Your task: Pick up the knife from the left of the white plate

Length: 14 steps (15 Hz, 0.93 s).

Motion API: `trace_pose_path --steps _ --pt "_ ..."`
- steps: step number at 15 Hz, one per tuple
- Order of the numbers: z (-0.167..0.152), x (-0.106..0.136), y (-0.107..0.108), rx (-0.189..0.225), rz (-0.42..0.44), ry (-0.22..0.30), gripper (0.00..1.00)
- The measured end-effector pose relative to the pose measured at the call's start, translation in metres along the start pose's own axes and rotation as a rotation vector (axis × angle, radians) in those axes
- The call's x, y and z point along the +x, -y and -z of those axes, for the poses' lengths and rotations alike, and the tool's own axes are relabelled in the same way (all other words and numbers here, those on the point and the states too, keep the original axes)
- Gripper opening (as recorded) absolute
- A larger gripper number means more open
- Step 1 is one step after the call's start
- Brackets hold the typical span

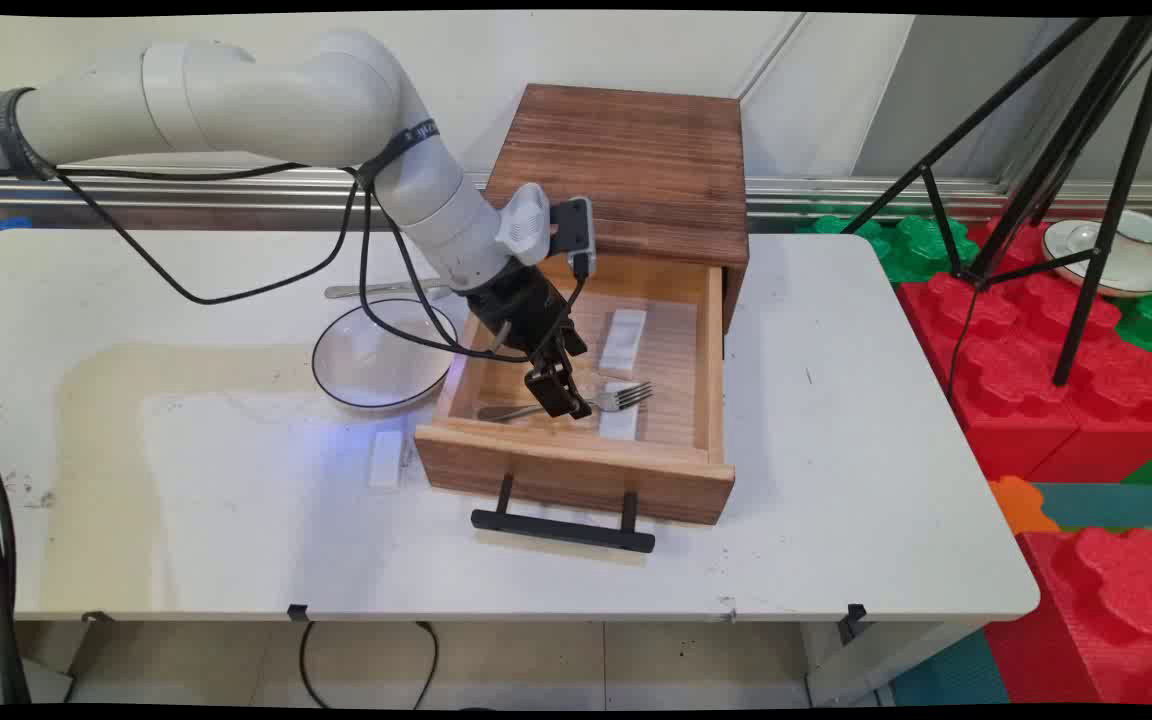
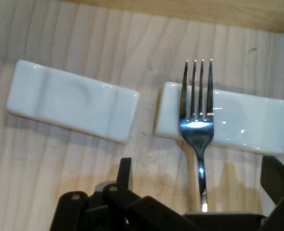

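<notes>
In drawer (image 1: 681, 300), gripper (image 1: 561, 392) open astride fork (image 2: 198, 130) on rest (image 2: 238, 126).

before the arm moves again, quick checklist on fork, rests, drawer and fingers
1. Fork head lies on one white cutlery rest: ok.
2. Second rest apart from the fork, bare: ok.
3. Drawer pulled fully open: ok.
4. Gripper fingers astride the fork handle, open: ok.
5. Fingers clear of the handle: ok.
6. White bowl outside the drawer, beside its left wall: ok.
</notes>
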Motion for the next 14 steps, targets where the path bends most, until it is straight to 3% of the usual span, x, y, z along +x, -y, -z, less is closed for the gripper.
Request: trace_pose_path --steps 7,14 --pt "0.016 0.001 0.004 0.026 -0.015 -0.025 1.0" --pt "0.056 -0.008 0.004 0.041 -0.038 -0.058 1.0"
